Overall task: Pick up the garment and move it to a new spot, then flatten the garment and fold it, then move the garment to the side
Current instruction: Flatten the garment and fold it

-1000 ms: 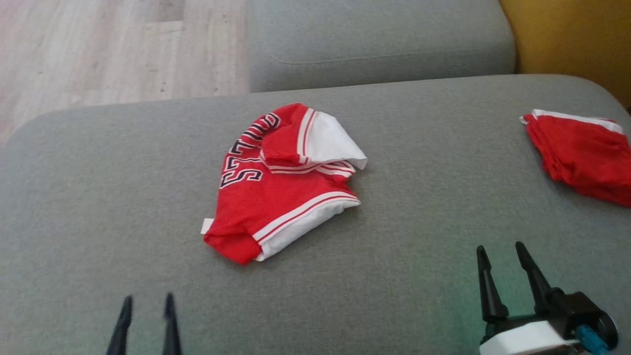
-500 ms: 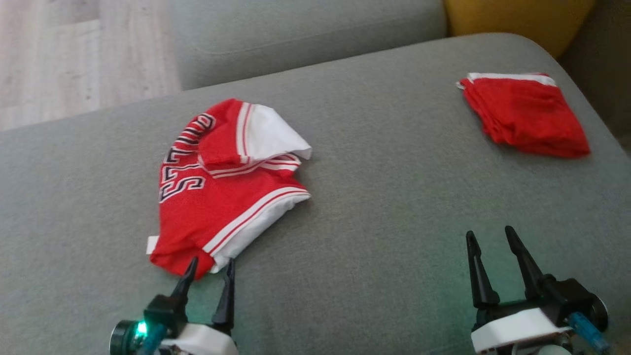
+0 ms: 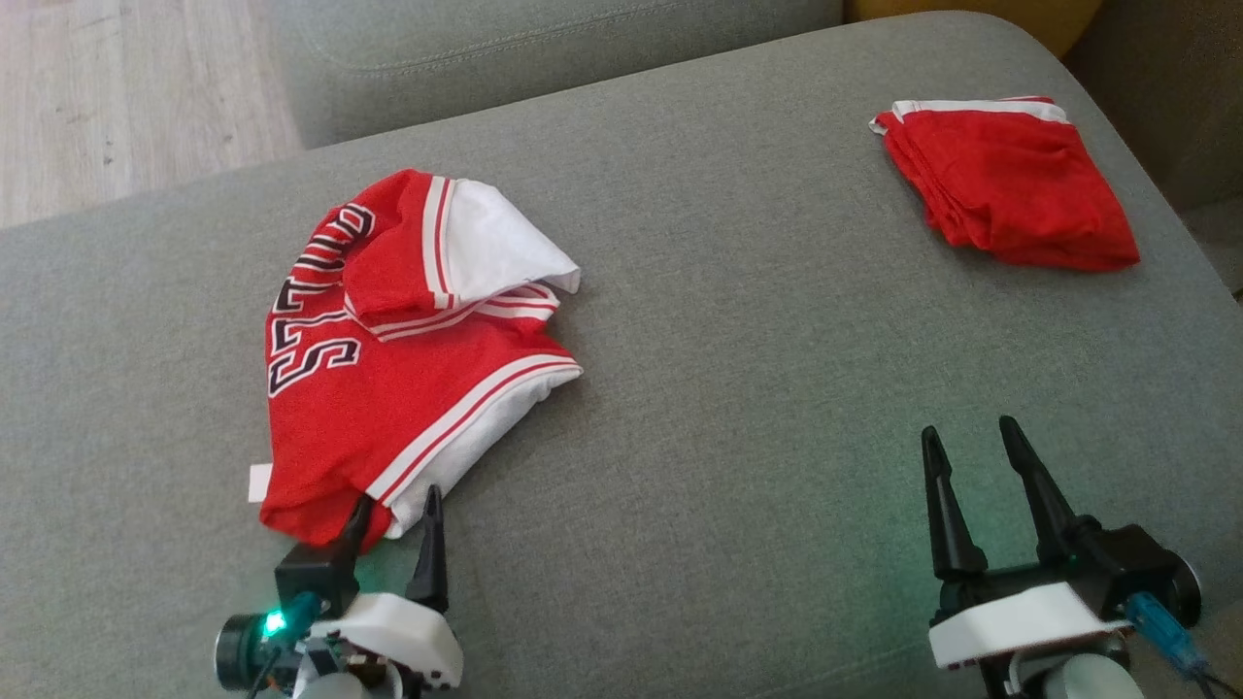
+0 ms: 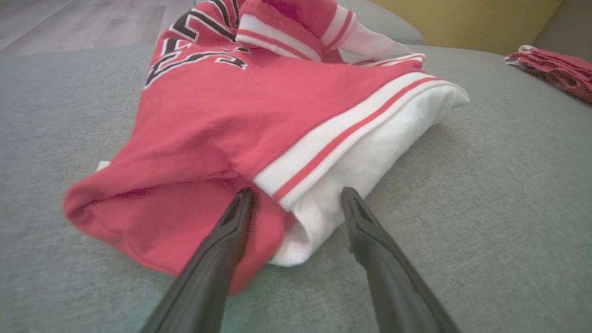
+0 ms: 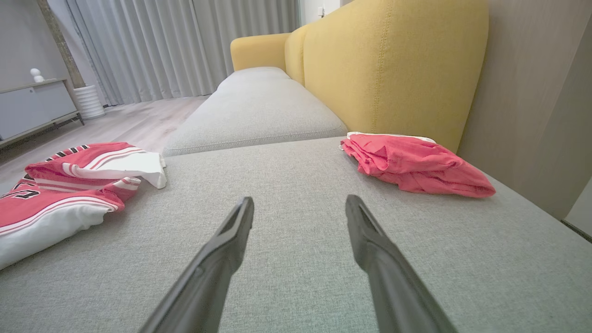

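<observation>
The garment point(image 3: 388, 369), a crumpled red jersey with white trim and black lettering, lies on the left half of the grey sofa cushion point(image 3: 728, 388). My left gripper point(image 3: 398, 500) is open at its near corner. In the left wrist view the garment point(image 4: 259, 106) looms close. There my left gripper point(image 4: 296, 192) has one fingertip against the red fold and the other beside the white hem. My right gripper point(image 3: 969, 429) stands open over bare cushion at the lower right, far from the garment. In the right wrist view my right gripper point(image 5: 299, 199) holds nothing and the garment point(image 5: 69, 185) lies off to the left.
A second red garment point(image 3: 1010, 184), folded, lies at the cushion's far right corner, also seen as the folded garment point(image 5: 411, 166) point(image 4: 555, 69). A yellow backrest point(image 5: 393, 69) rises behind it. Wooden floor point(image 3: 97, 97) lies beyond the cushion's far left edge. Another grey cushion point(image 3: 544, 49) adjoins at the back.
The head camera has turned, shifting the whole picture left and up. My left gripper has moved forward from the near edge up to the garment's near corner. The right gripper has stayed open.
</observation>
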### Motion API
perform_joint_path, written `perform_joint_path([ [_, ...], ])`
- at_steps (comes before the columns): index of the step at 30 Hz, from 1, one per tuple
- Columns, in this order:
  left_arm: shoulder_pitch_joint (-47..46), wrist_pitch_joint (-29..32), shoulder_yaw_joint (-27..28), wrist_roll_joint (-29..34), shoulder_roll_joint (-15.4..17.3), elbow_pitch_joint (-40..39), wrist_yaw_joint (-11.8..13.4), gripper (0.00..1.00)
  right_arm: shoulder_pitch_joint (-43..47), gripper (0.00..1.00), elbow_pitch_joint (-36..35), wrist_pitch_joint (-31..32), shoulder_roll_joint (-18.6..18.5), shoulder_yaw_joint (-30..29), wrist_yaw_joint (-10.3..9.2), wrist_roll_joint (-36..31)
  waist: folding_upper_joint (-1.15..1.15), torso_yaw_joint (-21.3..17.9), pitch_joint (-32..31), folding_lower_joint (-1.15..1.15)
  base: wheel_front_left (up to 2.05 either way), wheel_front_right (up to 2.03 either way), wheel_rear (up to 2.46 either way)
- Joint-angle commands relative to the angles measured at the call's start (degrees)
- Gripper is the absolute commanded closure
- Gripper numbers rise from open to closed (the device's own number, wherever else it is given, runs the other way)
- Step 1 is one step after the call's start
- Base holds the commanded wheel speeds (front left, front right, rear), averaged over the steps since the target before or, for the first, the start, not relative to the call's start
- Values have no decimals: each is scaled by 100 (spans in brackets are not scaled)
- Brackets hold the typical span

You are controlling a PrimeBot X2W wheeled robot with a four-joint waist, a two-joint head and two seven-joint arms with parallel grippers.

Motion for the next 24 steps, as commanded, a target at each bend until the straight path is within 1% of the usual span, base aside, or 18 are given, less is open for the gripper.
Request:
perform_joint_path([
  [1, -282, -175, 44, -119, 6, -63, -10, 0, -169, 0, -187, 1, -31, 122, 39, -14, 0, -4, 16, -1, 0, 0, 0],
  [10, -502, -347, -508, -485, 6, 41, -26, 0, -212, 0, -142, 1, -31, 185, 39, 13, 0, -59, 28, -1, 0, 0, 0],
  [11, -526, -330, -582, -552, 6, 68, -39, 17, -221, 0, -137, 1, -31, 190, 39, 17, 0, -69, 30, -1, 0, 0, 0],
  [12, -558, -328, -661, -612, 6, 78, -77, 55, -228, 0, -132, 1, -31, 193, 39, 20, 0, -81, 32, -1, 0, 0, 0],
  [13, -597, -348, -705, -686, 5, 67, -91, 100, -233, 0, -126, 1, -31, 195, 39, 25, 0, -93, 34, -1, 0, 0, 0],
  [19, -847, -405, -949, -1113, 5, -127, -177, 100, -247, 0, -93, 1, -31, 185, 39, 50, 0, -170, 9, -1, 0, 0, 0],
  [22, -971, -412, -1094, -1455, 5, -456, -238, 100, -249, 0, -70, 1, -31, 200, 39, 71, 0, -223, -38, -1, 0, 0, 0],
  [24, -1037, -395, -1243, -1694, 5, -788, -237, 100, -243, 0, -55, 1, -31, 207, 39, 84, 0, -263, -81, -1, 0, 0, 0],
])
